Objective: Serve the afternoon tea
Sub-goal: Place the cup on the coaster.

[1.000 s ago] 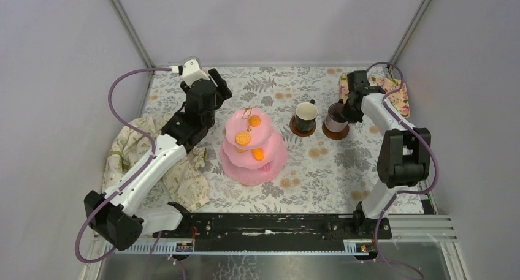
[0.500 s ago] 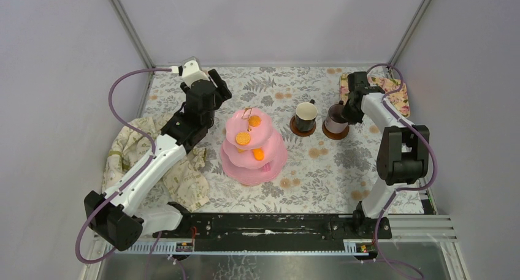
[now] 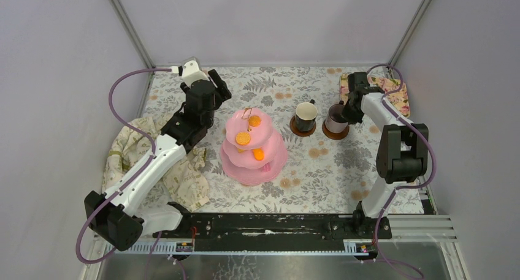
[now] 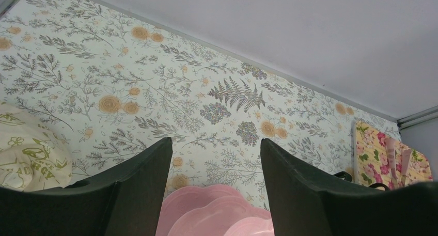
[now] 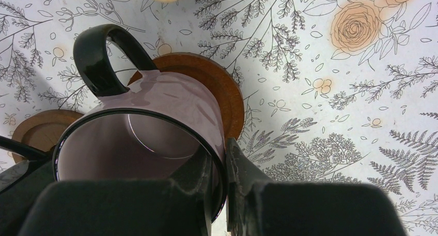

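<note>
A dark-rimmed mauve ceramic mug stands on a round brown wooden saucer, its rim pinched by the right tool. The second dark mug and the pink three-tier cake stand already look served. The left tool hangs spread and empty. Letting go of the mug seems all that is left.

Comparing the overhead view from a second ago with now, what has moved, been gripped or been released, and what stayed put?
Very little changed. The right arm eased its elbow slightly leftward and away from the near edge. The right gripper stays clamped on the rim of the mug, which remains at its saucer. The left gripper stays open behind the cake stand. The stand, the other mug and the cloth have not moved.
</note>
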`<move>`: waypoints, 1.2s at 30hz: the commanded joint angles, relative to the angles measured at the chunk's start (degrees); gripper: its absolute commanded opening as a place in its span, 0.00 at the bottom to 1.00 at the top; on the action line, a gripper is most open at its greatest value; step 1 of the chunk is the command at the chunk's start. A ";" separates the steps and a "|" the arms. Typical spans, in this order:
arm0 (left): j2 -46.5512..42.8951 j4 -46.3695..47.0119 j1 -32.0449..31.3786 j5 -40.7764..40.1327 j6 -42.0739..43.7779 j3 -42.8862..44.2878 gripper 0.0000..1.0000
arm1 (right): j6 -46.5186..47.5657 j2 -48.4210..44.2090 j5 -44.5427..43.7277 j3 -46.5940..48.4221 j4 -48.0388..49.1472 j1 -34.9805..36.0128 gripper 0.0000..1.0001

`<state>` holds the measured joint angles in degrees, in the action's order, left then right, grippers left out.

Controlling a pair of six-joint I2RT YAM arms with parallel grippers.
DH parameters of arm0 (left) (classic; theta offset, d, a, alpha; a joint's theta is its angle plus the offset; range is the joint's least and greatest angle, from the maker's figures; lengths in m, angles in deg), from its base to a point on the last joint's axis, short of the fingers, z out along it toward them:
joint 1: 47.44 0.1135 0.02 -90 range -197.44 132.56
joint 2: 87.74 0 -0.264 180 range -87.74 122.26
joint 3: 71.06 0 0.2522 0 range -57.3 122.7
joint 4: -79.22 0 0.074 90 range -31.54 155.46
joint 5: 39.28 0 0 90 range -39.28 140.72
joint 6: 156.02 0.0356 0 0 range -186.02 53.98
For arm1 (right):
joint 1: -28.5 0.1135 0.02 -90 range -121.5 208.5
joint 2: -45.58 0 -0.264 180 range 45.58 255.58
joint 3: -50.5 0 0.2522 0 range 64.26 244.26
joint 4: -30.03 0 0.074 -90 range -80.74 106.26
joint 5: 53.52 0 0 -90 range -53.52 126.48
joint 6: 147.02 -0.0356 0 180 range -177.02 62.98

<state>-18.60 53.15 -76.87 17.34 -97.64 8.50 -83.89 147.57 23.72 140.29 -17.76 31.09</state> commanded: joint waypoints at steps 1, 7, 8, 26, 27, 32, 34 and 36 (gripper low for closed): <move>-0.33 3.87 0.70 0.32 -0.46 -0.40 0.70 | -0.99 -0.33 -0.52 2.30 2.01 -0.57 0.00; -0.31 4.05 1.12 0.67 -0.46 -0.69 0.70 | -1.04 -0.09 -0.54 2.31 1.79 -0.66 0.00; -0.42 4.13 1.18 0.83 -0.53 -0.75 0.70 | -0.99 0.02 -0.62 2.39 1.65 -0.66 0.00; -0.34 4.56 2.27 2.16 -0.73 -1.04 0.70 | -0.88 1.33 -0.60 2.56 0.84 -0.66 0.04; -0.21 4.62 2.27 2.25 -0.73 -1.09 0.70 | -0.88 1.36 -0.42 2.48 0.81 -0.66 0.10; 0.11 4.32 2.38 2.29 -0.73 -0.70 0.70 | -0.96 1.12 -0.07 2.53 0.88 -0.66 0.46; 0.23 4.32 2.36 2.24 -0.73 -0.71 0.70 | -1.00 0.97 -0.03 2.55 0.88 -0.67 0.51; 0.23 4.14 2.36 2.22 -0.80 -0.71 0.70 | -1.01 0.78 0.18 2.70 0.97 -0.66 0.53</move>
<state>-18.58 53.93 -75.01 19.68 -97.75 7.78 -84.48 149.37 23.81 140.36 -17.58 30.68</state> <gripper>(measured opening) 0.702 0.515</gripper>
